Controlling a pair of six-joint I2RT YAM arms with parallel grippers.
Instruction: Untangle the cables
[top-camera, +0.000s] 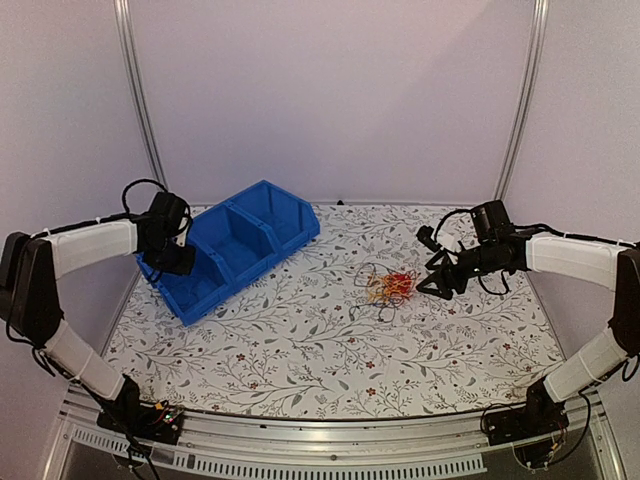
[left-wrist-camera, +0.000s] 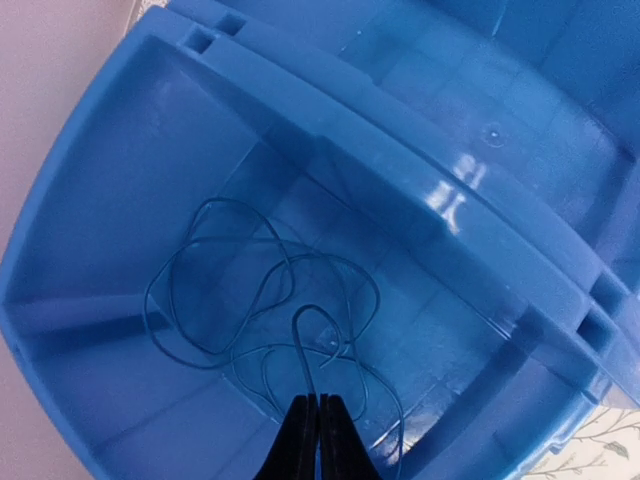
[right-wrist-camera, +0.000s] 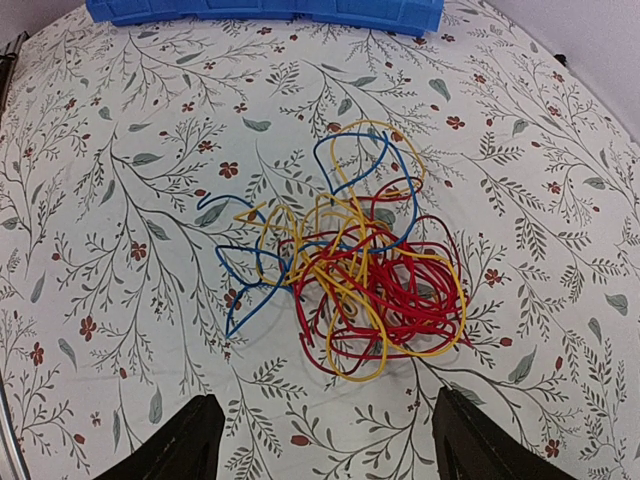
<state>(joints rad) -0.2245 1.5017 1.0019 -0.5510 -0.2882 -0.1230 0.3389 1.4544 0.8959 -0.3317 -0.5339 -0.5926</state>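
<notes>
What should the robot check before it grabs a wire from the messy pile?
1. Right gripper open: ok.
2. Pile of red, yellow and blue cables in front of the right gripper: ok.
3. One wire standing free to pick: ok, a blue loop sticks out at the pile's edge.
4. Cables pulled apart: not ok, they are knotted together.
5. Left gripper let go of the thin wire in the blue bin: cannot tell; it is shut right at the wire.
</notes>
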